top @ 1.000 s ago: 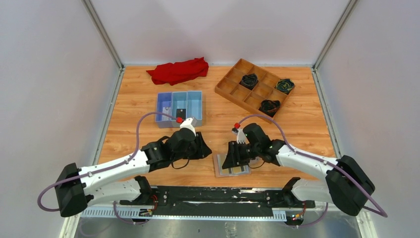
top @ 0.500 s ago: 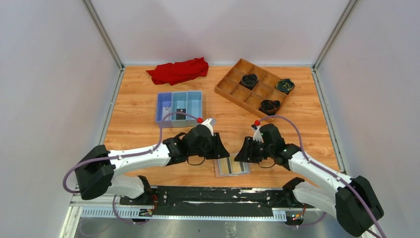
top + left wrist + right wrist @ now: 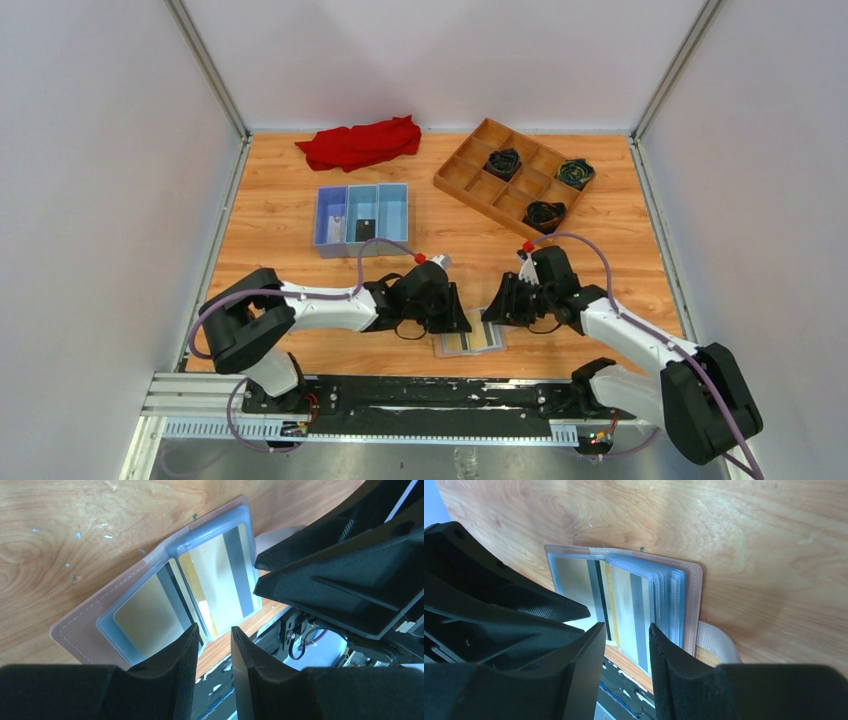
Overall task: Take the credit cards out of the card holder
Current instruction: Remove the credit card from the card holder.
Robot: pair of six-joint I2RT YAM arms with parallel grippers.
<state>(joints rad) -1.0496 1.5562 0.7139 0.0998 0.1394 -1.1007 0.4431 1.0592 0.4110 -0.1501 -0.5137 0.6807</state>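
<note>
Inspecting from both wrist views, I find the card holder (image 3: 469,338) lying open and flat, directly beneath and just ahead of my left pincer (image 3: 214,630). My right pincer (image 3: 626,627) faces it from the opposite side. Each pincer stands slightly apart, with nothing between its fingers. Gold-tan credit cards (image 3: 220,570) sit under clear sleeves.

Hazards, in my judgement:
- The pincers are near each other and could collide.
- A finger could catch a sleeve instead of a card.
- The unrestrained holder, close to the near edge of the table (image 3: 300,220), could lift or slide off.

The holder's long axis runs from one pincer to the other, with the fold crosswise. The card stripes lie parallel to that fold.
</note>
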